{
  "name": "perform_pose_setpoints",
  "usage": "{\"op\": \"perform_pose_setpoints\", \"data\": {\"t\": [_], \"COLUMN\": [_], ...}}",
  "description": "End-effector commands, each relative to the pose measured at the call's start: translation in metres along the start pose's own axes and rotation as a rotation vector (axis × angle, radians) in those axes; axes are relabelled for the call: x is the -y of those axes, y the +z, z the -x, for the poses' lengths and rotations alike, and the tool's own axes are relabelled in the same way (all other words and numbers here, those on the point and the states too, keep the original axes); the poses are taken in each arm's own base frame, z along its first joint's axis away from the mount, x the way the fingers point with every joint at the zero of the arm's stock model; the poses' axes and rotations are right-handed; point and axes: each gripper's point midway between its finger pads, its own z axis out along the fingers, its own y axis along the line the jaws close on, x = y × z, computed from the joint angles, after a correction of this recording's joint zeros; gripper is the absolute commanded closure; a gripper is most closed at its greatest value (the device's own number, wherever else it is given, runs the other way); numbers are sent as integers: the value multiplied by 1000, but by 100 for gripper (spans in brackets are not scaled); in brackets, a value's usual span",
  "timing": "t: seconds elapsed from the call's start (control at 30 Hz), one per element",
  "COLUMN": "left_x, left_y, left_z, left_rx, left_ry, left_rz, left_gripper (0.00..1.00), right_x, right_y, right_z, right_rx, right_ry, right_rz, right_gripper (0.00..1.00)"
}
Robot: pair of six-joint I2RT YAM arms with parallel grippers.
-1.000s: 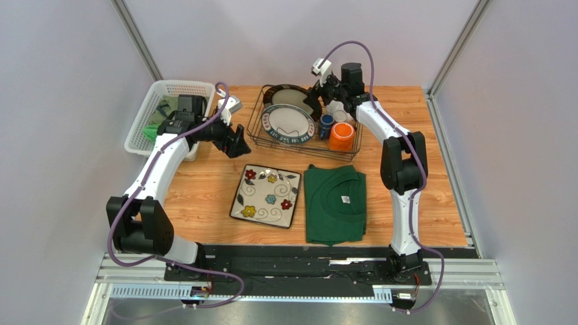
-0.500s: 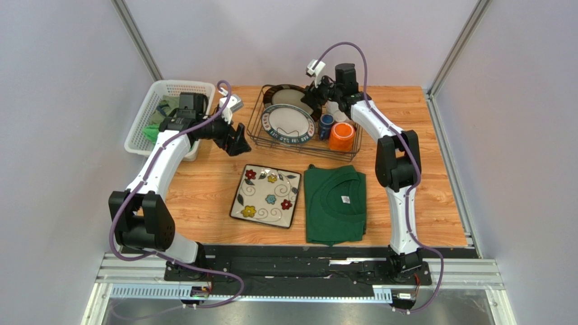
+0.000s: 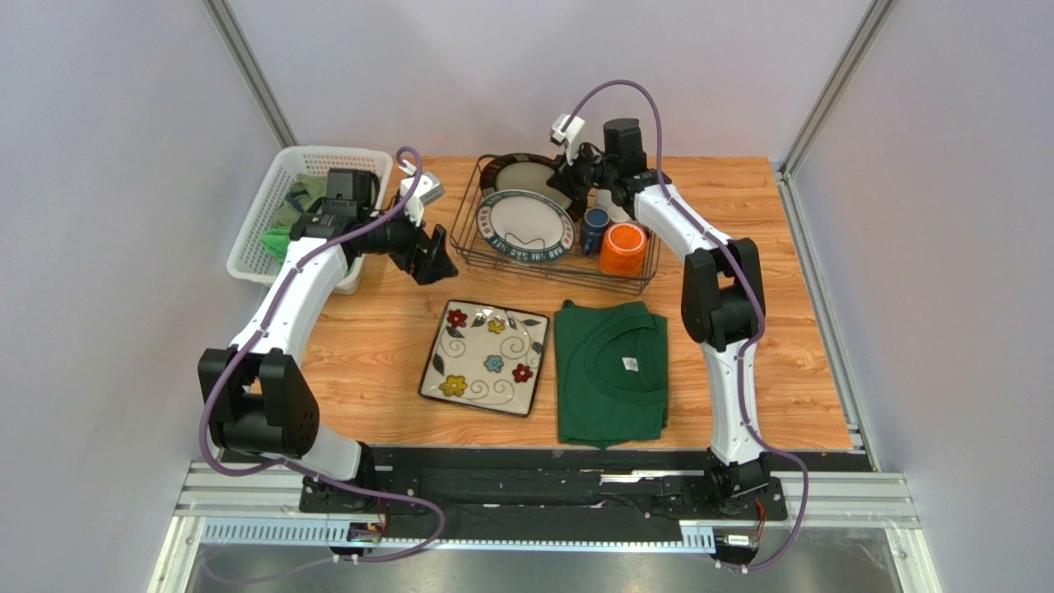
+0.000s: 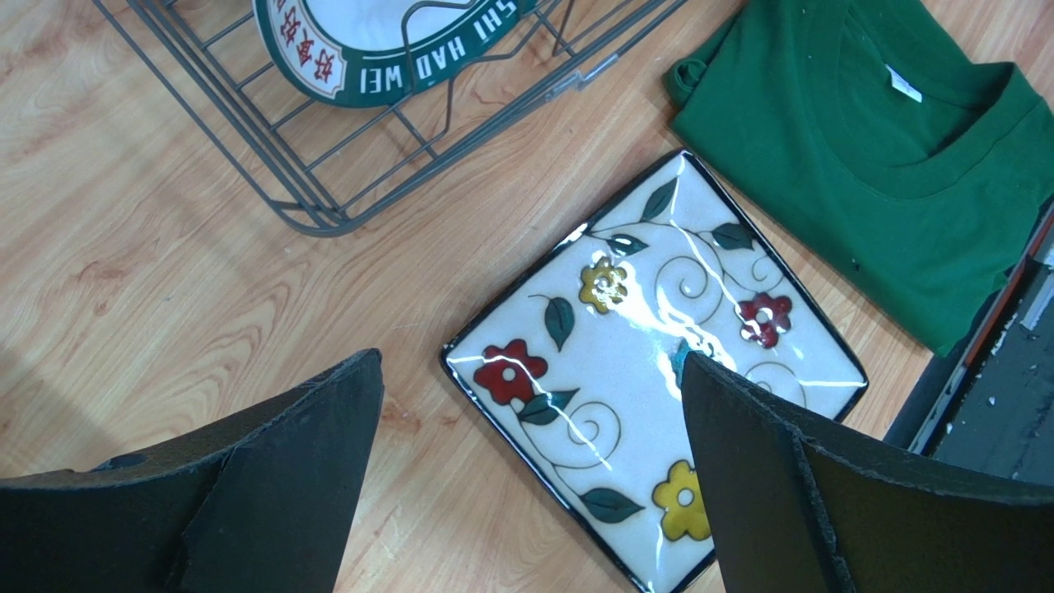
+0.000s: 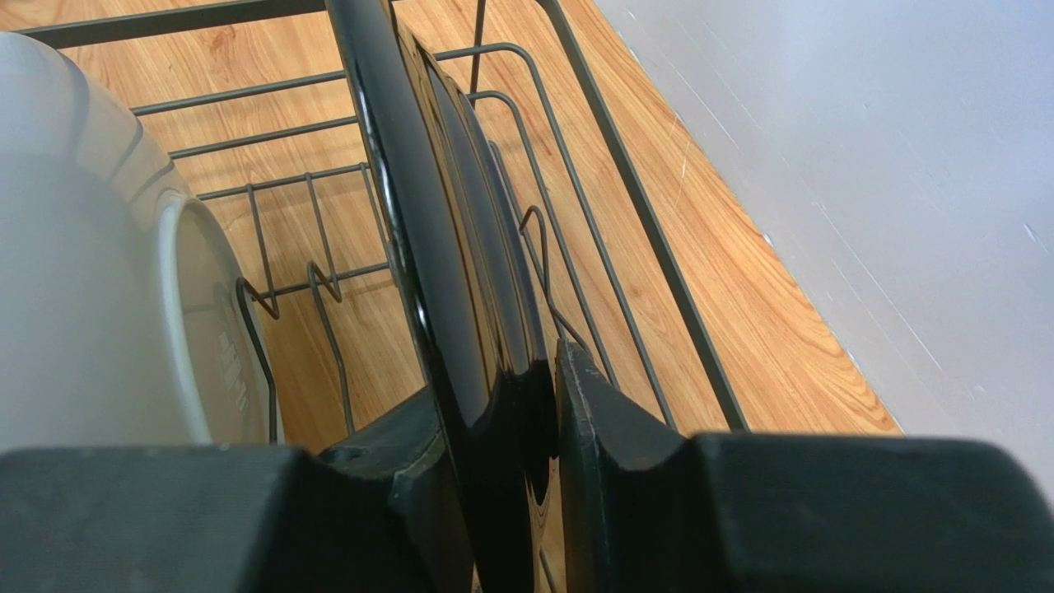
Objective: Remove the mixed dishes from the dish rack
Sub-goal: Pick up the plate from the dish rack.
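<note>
Nearest, the square flower-patterned plate (image 3: 485, 358) lies flat on the wooden surface (image 3: 371, 321), just left of a folded green shirt (image 3: 610, 371). It is glossy glazed ceramic with a thin dark edge, and it is the one dish out so far. The left hand (image 4: 530, 371) hovers above it with jaws wide and nothing in them.

Beyond stands the dish rack (image 3: 582, 274), a rectangular basket of thin dark wire with wavy dividers. Five pieces remain in it, so I judge the job is at an early stage. The orange mug (image 3: 622, 248) sits at its near right corner and the dark blue mug (image 3: 595, 230) just behind. The green-rimmed round plate (image 3: 526, 226) leans on the left. What looks like the white bowl (image 5: 87, 247), smooth and rounded, sits behind the mugs.

Farthest, the black round plate (image 5: 458, 222) stands on edge, shiny and thin. The right hand (image 5: 495, 408) has pinched its rim, one pad on each face.
</note>
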Motion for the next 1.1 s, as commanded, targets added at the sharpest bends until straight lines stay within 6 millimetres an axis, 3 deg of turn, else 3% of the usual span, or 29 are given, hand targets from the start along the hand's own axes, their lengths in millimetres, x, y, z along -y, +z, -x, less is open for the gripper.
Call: {"op": "perform_pose_setpoints", "data": {"t": [0.0,0.2,0.33,0.53,1.07], "left_x": [5,11,15,20,25], "left_y": [-3,-8,-12,-20,-28], "left_z": [13,14,16,21,20], "left_rx": [43,48,56,69,76], "left_ry": [64,75,83,103,128], "left_rz": [-24,-27,-25,-14,0], "left_gripper": [2,2,2,2,2], "right_x": [6,7,7,7,10], "right_y": [-14,-26,-33,-40,-81], "right_z": [31,48,63,79,165], "right_rx": [39,51,65,81,234], "right_ry": [-57,-67,-69,-86,-131], "right_rz": [-39,-59,-78,-95,-128], "right_gripper": [74,81,100,100,100]}}
